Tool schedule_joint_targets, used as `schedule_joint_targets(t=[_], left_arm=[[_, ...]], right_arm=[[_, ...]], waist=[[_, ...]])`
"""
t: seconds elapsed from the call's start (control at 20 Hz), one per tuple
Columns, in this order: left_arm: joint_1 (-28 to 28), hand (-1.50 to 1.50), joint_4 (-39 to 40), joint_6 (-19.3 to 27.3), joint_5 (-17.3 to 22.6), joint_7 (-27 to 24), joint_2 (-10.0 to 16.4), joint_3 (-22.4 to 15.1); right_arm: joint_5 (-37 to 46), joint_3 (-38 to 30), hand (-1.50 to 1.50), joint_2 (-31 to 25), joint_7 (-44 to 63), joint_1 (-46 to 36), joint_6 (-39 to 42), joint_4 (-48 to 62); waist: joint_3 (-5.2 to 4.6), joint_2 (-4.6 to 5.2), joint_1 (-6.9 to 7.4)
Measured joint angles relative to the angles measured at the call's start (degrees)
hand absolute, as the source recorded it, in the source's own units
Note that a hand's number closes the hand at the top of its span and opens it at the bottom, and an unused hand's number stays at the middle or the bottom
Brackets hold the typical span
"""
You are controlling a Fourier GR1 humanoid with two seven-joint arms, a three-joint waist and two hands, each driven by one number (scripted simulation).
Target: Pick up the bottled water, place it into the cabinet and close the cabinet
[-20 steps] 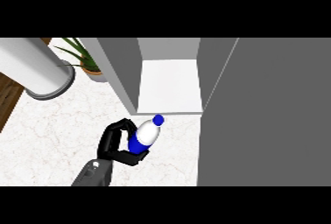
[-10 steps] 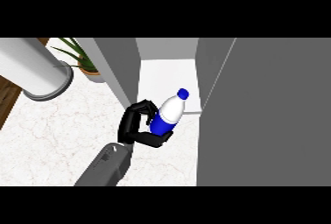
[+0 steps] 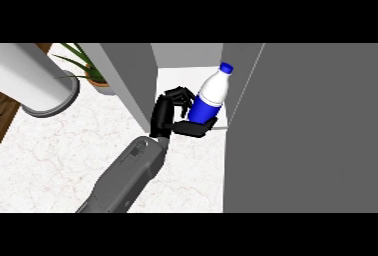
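Clasping bottled water (image 3: 212, 92), left hand (image 3: 165, 114), base hidden

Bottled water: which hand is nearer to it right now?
Left. The left hand is curled round the bottled water, holding it at the cabinet's open front; the right hand shows nowhere in this view.

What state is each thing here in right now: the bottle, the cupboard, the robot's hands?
Bottled water: capped, leaning slightly, held at the cabinet's opening.
Cabinet: open.
Cabinet door: swung open, at the right.
Left hand: curled round the bottled water.
Right hand: out of view.
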Motion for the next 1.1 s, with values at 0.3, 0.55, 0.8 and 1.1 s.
schedule_joint_targets(t=[0.3,0.55,0.8,1.1], left_arm=[[-8.08,1.5,7.67,1.68,4.82,1.74,0.0,2.0],[-13.92,1.5,15.27,6.63,5.15,1.86,-0.01,3.45],[-18.67,-1.5,24.21,13.67,1.09,1.29,0.65,2.91],[-23.75,-1.5,32.53,18.95,-1.83,1.77,1.06,2.75]], right_arm=[[-0.53,-1.33,-1.5,-0.27,-0.81,0.54,1.12,0.12],[-1.16,-3.16,-1.5,-0.26,-1.44,0.42,2.17,0.36],[-1.42,-3.51,-1.5,-0.52,-2.36,0.72,3.44,0.53],[-1.79,-4.4,-1.5,-0.7,-3.21,0.93,4.69,0.6]], waist=[[-0.01,0.37,-0.57],[0.01,0.62,-0.96],[0.04,0.91,-1.54],[0.01,1.21,-1.85]])
